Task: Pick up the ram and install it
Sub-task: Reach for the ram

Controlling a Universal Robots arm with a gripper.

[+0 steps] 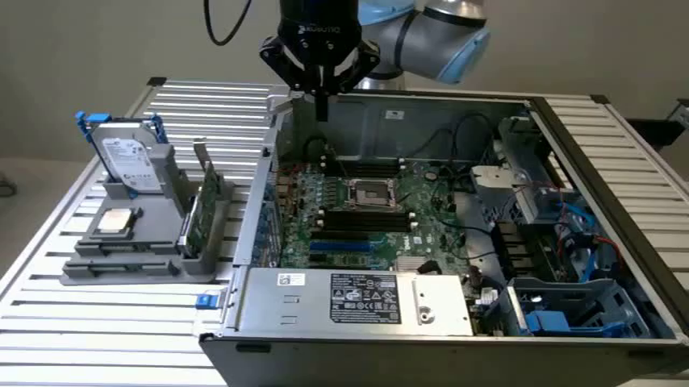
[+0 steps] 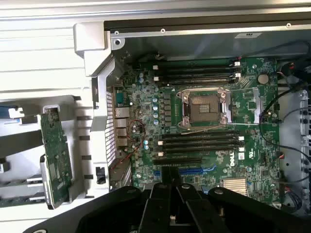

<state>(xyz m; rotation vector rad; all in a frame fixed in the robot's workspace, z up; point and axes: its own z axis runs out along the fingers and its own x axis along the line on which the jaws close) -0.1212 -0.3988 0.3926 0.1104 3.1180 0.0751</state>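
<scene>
Both sides of the pincer (image 1: 321, 113) meet, closed, above the motherboard (image 1: 431, 226).

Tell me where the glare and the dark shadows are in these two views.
Exterior view: soft, even light with no hard shadows; the slatted table reads bright, and the inside of the computer case is dimmer. Wrist view: the table's slats nearly wash out to white, the gripper is an unlit black mass, and the motherboard is evenly lit.
</scene>
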